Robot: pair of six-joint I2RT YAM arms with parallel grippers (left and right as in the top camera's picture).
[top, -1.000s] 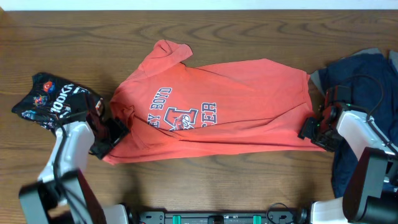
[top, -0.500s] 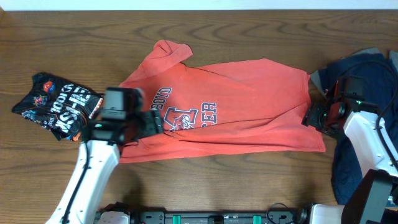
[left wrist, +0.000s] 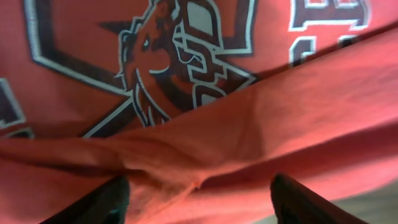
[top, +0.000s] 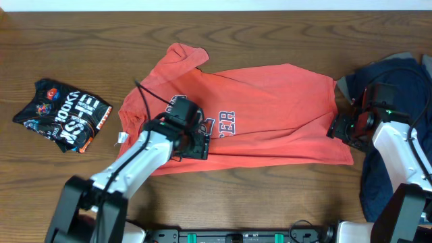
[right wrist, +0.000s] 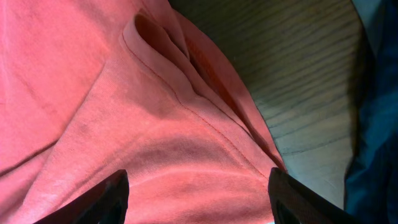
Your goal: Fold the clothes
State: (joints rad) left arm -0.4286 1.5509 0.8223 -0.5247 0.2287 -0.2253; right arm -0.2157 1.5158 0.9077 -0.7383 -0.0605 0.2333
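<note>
1. My left gripper is down on the coral-red T-shirt, right at the chest print. The fingers are spread wide, with a raised ridge of cloth between them (nothing pinched that I can see).
2. My right gripper sits at the shirt's right edge, jaws wide apart too. The wrist view shows the rumpled hem under it and bare wood just past it.
3. The shirt lies sideways across the middle of the table, one sleeve poking toward the far side.
4. Room to move: open wood along the far edge and in front of the shirt's near edge — but the navy garment crowds the right hem.
5. Off to the left, the black lettered garment lies bunched, just a narrow gap from the shirt.
</note>
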